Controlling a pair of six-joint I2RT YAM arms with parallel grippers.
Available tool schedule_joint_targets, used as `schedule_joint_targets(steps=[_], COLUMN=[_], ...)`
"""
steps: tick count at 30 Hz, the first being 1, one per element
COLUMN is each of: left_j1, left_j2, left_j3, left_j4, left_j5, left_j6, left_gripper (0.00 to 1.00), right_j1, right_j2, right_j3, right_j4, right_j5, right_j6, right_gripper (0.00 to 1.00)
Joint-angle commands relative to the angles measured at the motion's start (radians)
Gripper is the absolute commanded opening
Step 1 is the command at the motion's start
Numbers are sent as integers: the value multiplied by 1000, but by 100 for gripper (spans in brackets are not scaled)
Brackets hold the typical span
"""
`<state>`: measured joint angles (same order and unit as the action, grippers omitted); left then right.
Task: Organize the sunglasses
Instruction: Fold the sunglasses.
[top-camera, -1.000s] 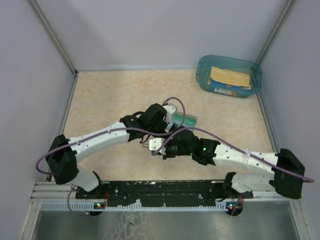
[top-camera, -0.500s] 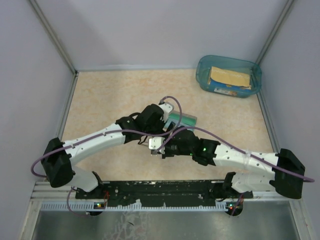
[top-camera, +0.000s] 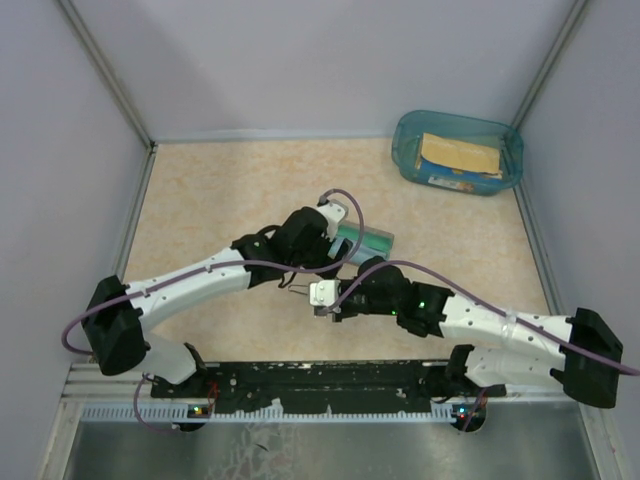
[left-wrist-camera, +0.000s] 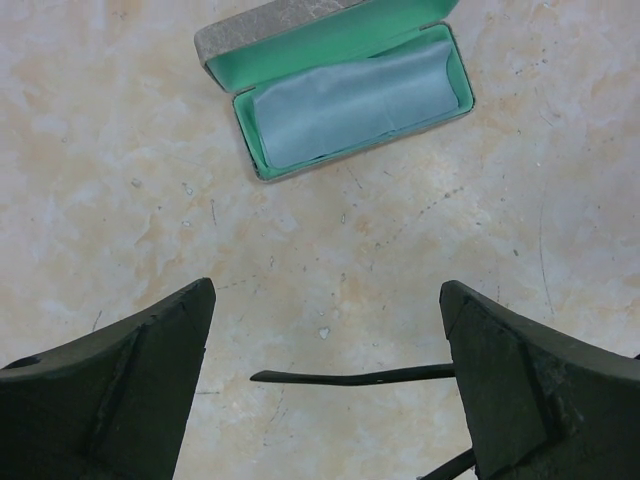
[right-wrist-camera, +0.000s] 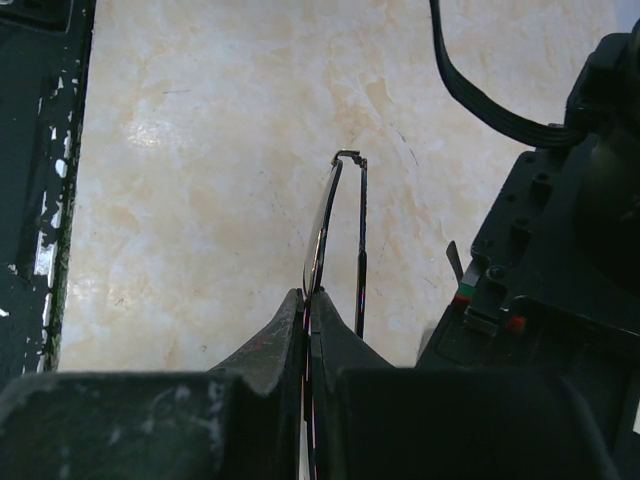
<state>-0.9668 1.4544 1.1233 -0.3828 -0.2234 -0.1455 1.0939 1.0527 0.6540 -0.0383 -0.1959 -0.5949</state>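
the right gripper (right-wrist-camera: 308, 300) is pinched tight on the sunglasses (right-wrist-camera: 335, 225), its two fingers pressed together with the thin dark frame between them. in the right wrist view the glasses are seen edge-on: the front rises away from the fingertips to a small hinge, and one slim temple arm runs back down beside it, over the pale marbled table (top-camera: 220, 190). the pair sits near the table's centre, just short of the grey case (left-wrist-camera: 330, 40), and whether it touches the table cannot be told. the left gripper (left-wrist-camera: 325, 290) is spread wide and holds nothing; one dark temple arm reaches across the gap between its fingers from the right side, and whether it touches the finger there is unclear. just beyond, the case lies open, its green lining showing, with the light blue cloth (left-wrist-camera: 355, 100) lying in the lower half. a blue bin (top-camera: 405, 150) with a yellowish packet (top-camera: 460, 155) inside stands well apart in the far right corner.
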Motion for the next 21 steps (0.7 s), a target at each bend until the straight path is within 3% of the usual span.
schedule_joint_targets(steps=[1,21], left_j1=[17,97], left_j2=[-3,-50], left_j3=[22,-109], left_j4=[45,70], left_j5=[-13,108], left_j6=[-5,1], left_gripper=[100,100], right_j1=[-6,-6], right_j2=[-40,-35], right_j3=[-9,-12], right_j4=[36,63], right_j5=[-29,29], right_j6=[-27,-30], right_gripper=[0,0])
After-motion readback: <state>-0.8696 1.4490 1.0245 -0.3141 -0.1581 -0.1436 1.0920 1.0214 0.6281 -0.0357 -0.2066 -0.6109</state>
